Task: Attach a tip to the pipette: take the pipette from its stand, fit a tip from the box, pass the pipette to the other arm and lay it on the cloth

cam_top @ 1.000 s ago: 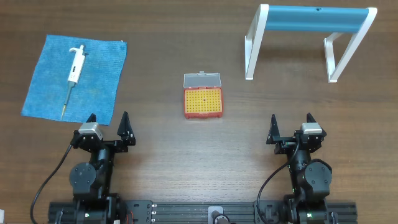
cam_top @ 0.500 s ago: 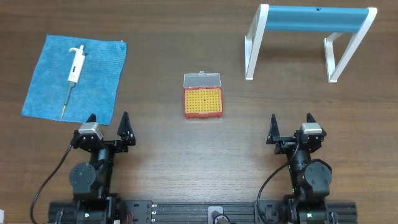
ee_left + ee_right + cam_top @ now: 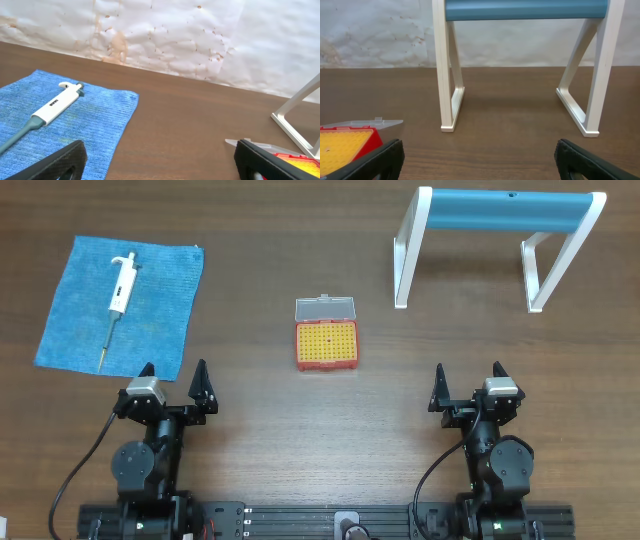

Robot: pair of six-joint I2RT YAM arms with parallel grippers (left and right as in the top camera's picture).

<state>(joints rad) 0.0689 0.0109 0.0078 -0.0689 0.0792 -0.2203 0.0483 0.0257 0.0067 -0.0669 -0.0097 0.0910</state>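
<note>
Well, the job looks all done. The pipette (image 3: 120,285) lies flat on the blue cloth (image 3: 165,300), at ten o'clock on the table (image 3: 300,430), with a thin tip on its end. The stand (image 3: 500,212) at two o'clock holds nothing. The tip box (image 3: 326,343) sits in the middle, lid open. The left gripper (image 3: 174,367) at seven o'clock and the right gripper (image 3: 468,368) at five o'clock are both spread wide, holding nothing. I think nothing is left to do.

Pipette (image 3: 120,288) on blue cloth (image 3: 165,295) — tip box (image 3: 326,345) ctr, stand (image 3: 500,212) far right.
</note>
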